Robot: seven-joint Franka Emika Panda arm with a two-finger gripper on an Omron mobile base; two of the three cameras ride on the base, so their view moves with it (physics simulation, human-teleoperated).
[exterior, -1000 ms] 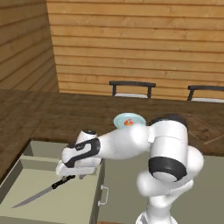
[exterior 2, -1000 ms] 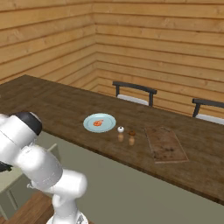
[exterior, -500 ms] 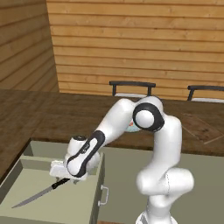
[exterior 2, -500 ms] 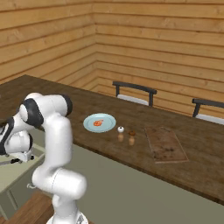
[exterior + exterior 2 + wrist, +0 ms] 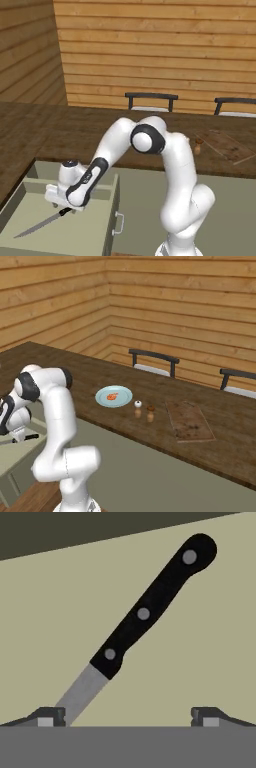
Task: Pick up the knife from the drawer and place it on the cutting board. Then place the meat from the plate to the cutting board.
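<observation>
Knife [image 5: 145, 612] lay flat on the smooth beige-olive floor of the open drawer [image 5: 30, 235], its slim black handle set with three round grey rivets and its long silver-grey blade tapering to a point toward the drawer's near left corner in the left base view. The claw [image 5: 127, 714] hung directly over it with its two small dark fingertips [image 5: 47, 716] spread wide apart and nothing between them; in the hand view the blade ran down beside the left tip, while the handle slanted away up to the right, and whether the tip touched the steel could not be told. The drawer was a wide, shallow box with a flat front panel and a small metal bar handle [image 5: 119, 222], pulled out from under the near edge of the bench [image 5: 75, 368]. The bench top was dark, grainy wood. On it, well back from the drawer, sat a round, shallow pale-blue plate [image 5: 114, 396] bearing a small orange-red lump of meat [image 5: 113, 396]. Just beside the plate stood two small shakers [image 5: 143, 411], one white-capped, one brown. Farther along the bench lay the cutting board [image 5: 189, 420], a thin brown rectangle with lighter edge lines, close in tone to the wood beneath it. Two dark chair backs [image 5: 153, 356] rose behind the bench's far edge, before plank walls.
</observation>
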